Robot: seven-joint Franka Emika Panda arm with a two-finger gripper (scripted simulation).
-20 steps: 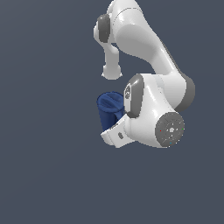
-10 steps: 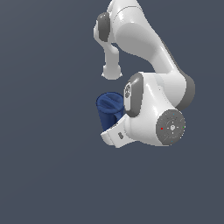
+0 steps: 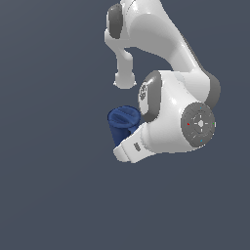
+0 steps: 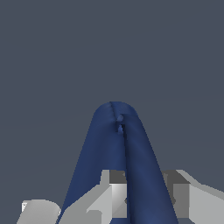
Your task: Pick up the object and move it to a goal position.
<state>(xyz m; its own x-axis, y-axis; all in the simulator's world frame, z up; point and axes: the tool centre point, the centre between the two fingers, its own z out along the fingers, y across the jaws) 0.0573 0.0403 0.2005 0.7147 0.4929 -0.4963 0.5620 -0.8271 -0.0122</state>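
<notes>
Gripping a blue pitcher against a plain grey backdrop

The white Franka arm (image 3: 171, 107) fills the upper part and the exterior view's right, folded over on itself; just beside its big joint, toward the exterior view's left, sits the dark blue pitcher (image 3: 124, 124), its round ridged top showing; in the wrist view the gripper (image 4: 142, 197) is clenched on the pitcher (image 4: 116, 148), 1 grey finger (image 4: 114, 194) in front of its middle and the other at its right edge.
</notes>
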